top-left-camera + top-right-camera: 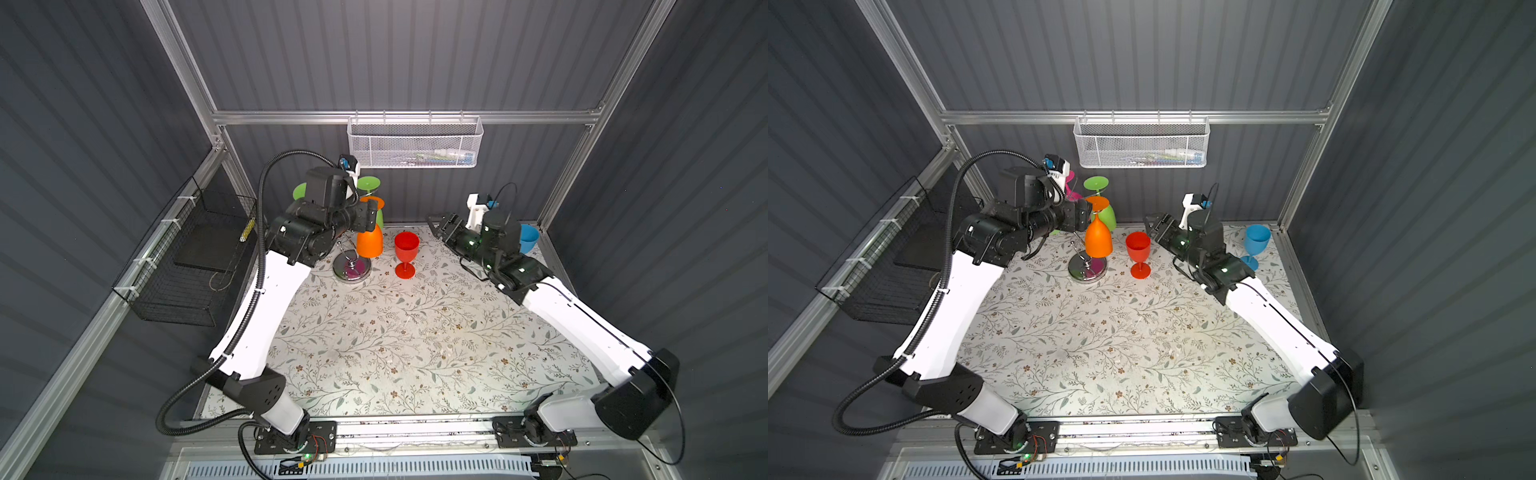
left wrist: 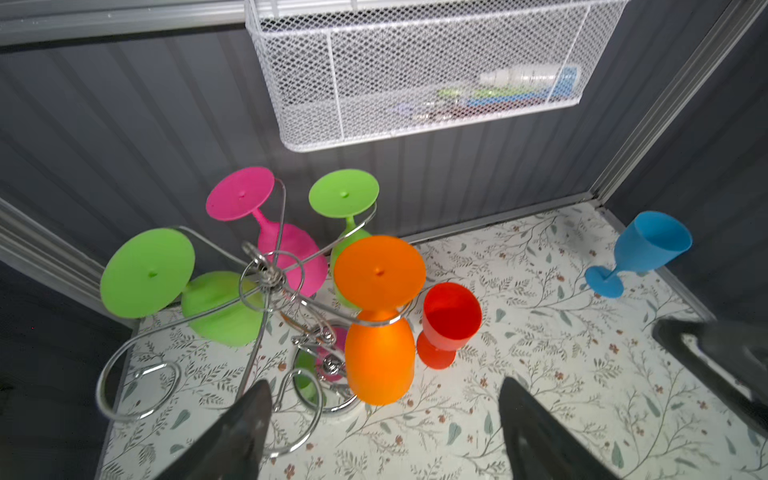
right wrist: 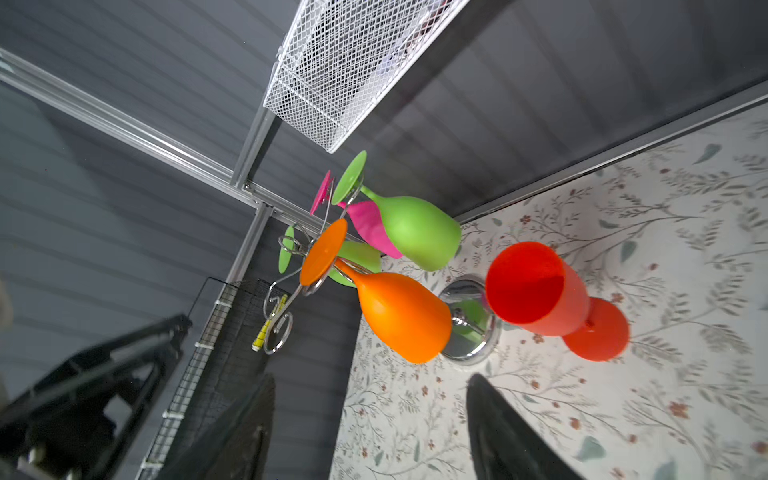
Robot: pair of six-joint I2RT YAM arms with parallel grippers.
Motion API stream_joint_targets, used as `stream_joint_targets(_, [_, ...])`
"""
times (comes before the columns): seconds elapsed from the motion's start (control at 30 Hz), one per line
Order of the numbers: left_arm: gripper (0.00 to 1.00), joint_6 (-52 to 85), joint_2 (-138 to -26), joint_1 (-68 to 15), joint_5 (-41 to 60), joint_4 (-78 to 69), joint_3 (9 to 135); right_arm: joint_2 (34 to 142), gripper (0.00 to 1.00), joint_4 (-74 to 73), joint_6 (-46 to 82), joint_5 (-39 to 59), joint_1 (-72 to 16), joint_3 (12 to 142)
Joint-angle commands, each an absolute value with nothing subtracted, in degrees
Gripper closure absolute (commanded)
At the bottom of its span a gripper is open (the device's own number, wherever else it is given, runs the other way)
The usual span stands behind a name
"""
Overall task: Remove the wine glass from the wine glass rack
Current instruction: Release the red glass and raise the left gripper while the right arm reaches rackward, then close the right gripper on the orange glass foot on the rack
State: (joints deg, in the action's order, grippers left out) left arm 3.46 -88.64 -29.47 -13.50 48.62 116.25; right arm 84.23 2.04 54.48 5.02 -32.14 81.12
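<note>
The tall chrome wire wine glass rack (image 1: 338, 271) stands at the back of the floral-patterned table (image 1: 415, 332). An orange plastic wine glass (image 1: 369, 243) hangs upside down from one of the rack's curled arms. A pink wine glass (image 2: 286, 257) and a lime green wine glass (image 2: 224, 307) hang upside down on the rack's farther arms. A red plastic wine glass (image 1: 406, 249) stands upright just beside the rack, between it and the right gripper (image 3: 372, 380), whose fingers are parted and empty. The left gripper (image 2: 384, 384) hovers near the orange glass, spread wide and holding nothing.

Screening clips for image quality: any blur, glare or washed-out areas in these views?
Both top views: sharp, but light washes out the arms' white sections. Left wrist: orange glass crisp, left tool soft. Right wrist: right tool blurred, chrome rack base mirrors nearby colours.
</note>
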Motion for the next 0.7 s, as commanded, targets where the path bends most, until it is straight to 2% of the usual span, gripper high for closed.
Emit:
stream_joint_targets(0.0, [0.15, 0.6, -82.3, -28.2, -12.6, 43.8, 109.5, 90.2, 0.29, 2.8, 60.4, 7.5, -33.3, 88.6])
stream_joint_targets(0.2, [0.14, -0.7, -72.5, -28.0, -9.7, 34.4, 94.8, 102.2, 0.36, 4.7, 63.6, 10.0, -34.4, 103.4])
stream_joint_targets(0.33, [0.14, -1.0, -69.2, -28.0, -6.1, 31.4, 91.1, 108.3, 0.45, 6.8, 64.7, 10.7, -34.9, 110.5])
stream_joint_targets(0.43, [0.14, -1.6, -67.6, -28.0, -7.8, 30.1, 89.0, 111.0, 0.50, 7.9, 64.6, 9.9, -35.4, 113.3])
stream_joint_targets(0.67, [0.13, -1.5, -67.8, -27.3, -9.3, 28.0, 85.5, 115.6, 0.56, 9.7, 65.3, 9.9, -35.8, 117.4])
